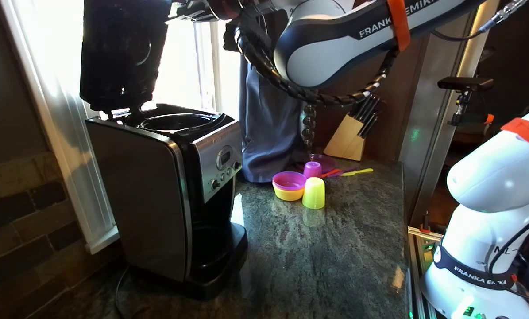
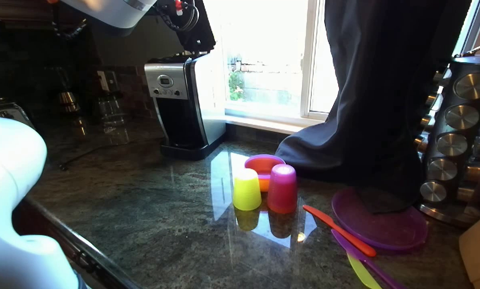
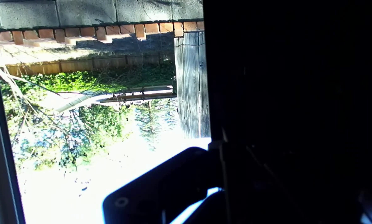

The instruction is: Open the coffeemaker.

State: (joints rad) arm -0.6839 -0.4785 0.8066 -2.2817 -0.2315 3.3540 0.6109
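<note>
coffeemaker (image 1: 138,190), lid (image 1: 118,55) raised | pink bowl (image 1: 289,179) in orange bowl (image 1: 288,194) | jaws: can't tell opening or grip

The black coffeemaker (image 1: 153,181), silver-fronted and boxy, stands upright on the counter (image 1: 317,257), its lid (image 1: 118,57) raised open

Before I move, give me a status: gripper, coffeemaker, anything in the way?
Gripper close by the raised lid; contact and jaws unclear. Coffeemaker standing open, lid up. Cups and bowls apart from it.
</note>
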